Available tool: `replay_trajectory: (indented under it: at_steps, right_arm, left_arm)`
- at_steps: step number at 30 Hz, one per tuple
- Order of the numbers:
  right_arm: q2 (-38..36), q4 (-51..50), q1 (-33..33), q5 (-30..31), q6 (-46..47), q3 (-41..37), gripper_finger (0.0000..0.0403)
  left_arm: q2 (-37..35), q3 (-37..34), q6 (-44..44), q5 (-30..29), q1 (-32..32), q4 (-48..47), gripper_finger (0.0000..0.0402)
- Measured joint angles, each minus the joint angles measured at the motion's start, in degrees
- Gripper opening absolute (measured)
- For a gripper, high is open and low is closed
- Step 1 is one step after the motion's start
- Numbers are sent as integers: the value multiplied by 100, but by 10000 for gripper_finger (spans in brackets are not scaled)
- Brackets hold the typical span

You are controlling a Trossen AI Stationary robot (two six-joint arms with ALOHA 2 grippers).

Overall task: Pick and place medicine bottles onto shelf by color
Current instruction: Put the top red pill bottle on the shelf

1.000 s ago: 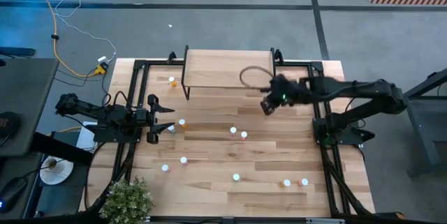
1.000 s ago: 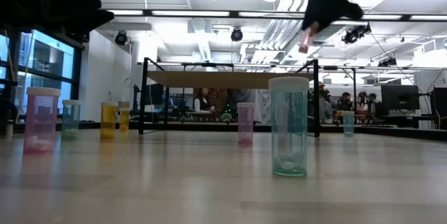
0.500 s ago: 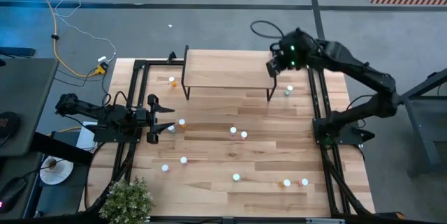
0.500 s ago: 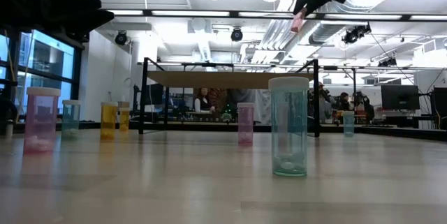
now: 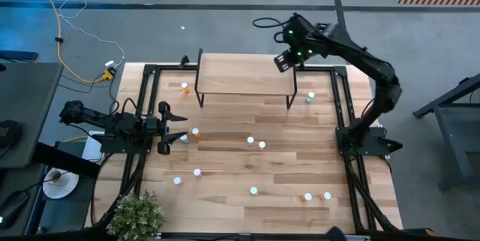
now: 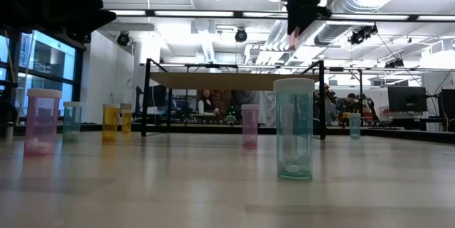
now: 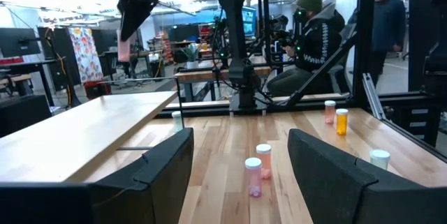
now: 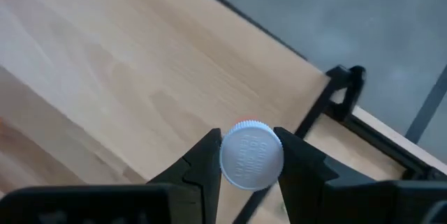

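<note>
Light wood formed the shelf [image 5: 244, 73], which stood at the far edge of the table [image 5: 225, 173] on thin black legs, its top bare. The right gripper [image 5: 283, 61] hung in the air over the shelf's right end, close to its far corner, fingers clamped on a white-capped bottle [image 8: 251, 155] whose pinkish body showed below the gripper in the low view. The left gripper [image 5: 174, 127] waited in the air at the table's left edge, fingers spread wide apart, with one bottle [image 5: 195, 132] just beside its tips. Other medicine bottles [image 5: 256, 143] stood scattered, several in close pairs, across the middle and near parts of the table, leaving wide open lanes between them. One more bottle [image 5: 310, 97] stood just right of the shelf's right legs.
</note>
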Motion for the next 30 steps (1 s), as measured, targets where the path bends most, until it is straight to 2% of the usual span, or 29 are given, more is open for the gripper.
replay_trajectory:
  at_steps: [3, 11, 22, 30]
  right_arm:
    - [284, -1, -58, -246, -138, 32, 103]
    - [774, 94, -329, -171, -347, 32, 103]
    - [842, 144, -581, -223, -246, -16, 103]
    - [1005, 137, -576, -483, -229, -16, 103]
  left_arm:
    - [1, -2, 0, -1, 0, 0, 225]
    - [0, -2, 0, 0, 0, 2, 225]
    - [1, 0, 1, -1, 0, 1, 225]
    - [0, -2, 0, -1, 0, 2, 225]
